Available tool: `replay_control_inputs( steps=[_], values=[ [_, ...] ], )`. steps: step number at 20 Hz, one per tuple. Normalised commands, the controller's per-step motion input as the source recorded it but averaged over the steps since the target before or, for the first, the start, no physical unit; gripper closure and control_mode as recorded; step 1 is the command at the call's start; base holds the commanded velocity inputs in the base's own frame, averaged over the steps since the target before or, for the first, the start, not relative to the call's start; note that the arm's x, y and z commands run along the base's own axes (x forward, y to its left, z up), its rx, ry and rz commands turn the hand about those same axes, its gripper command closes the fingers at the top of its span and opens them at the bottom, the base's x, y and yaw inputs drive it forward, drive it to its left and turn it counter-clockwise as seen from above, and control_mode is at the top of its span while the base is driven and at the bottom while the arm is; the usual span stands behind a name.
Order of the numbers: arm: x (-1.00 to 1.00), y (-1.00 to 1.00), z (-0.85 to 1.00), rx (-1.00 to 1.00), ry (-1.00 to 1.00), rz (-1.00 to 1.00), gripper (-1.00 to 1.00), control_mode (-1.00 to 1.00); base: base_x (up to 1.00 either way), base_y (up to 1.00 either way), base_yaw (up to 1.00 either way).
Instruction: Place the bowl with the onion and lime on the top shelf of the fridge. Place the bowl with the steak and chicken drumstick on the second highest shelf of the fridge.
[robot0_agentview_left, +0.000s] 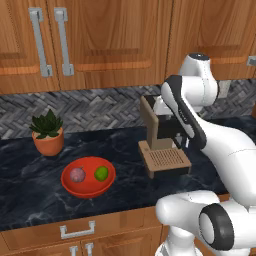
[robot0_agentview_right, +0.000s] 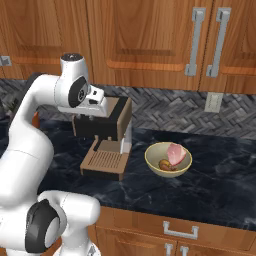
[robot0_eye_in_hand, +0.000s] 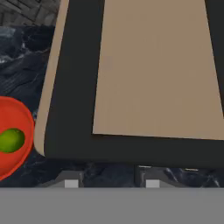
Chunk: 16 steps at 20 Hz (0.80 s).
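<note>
Trouble lies in the coffee machine (robot0_agentview_left: 162, 145) beneath our pincer (robot0_eye_in_hand: 108, 183), partly open and empty: swinging low toward the red bowl (robot0_agentview_left: 88, 176) near the surface's (robot0_agentview_left: 30, 190) front edge, we could clip it

Brightness: even and moderate in both base views, with no dark corners.
Shadows: soft and faint under the red-orange bowl (robot0_agentview_left: 88, 176) on the black marble counter (robot0_agentview_left: 30, 185).
Glare: a mild sheen on the white arm (robot0_agentview_right: 30, 145); the wood cabinets (robot0_agentview_left: 110, 40) look matte.
Sharpness: base views fairly crisp; the hand view is soft and blocky, the coffee machine (robot0_eye_in_hand: 144, 78) top blurred up close.
Distortion: none seen at the edges.
</note>
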Motion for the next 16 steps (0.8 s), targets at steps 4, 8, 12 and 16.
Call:
replay_control_inputs(
  steps=[4,8,12,16],
  values=[
    [-0.49,0.29,-0.14,0.08,-0.02,-0.01,-1.0,-1.0,0.0,0.0,0.0],
    [-0.58,0.94,-0.55,0.03,0.0,-0.02,-1.0,-1.0,0.0,0.0,0.0],
    [-0.51,1.0,-0.59,0.0,0.02,0.0,-1.0,-1.0,0.0,0.0,0.0],
    [-0.24,1.0,-0.44,-0.08,0.14,0.0,-1.0,-1.0,0.0,0.0,0.0]
  ],
)
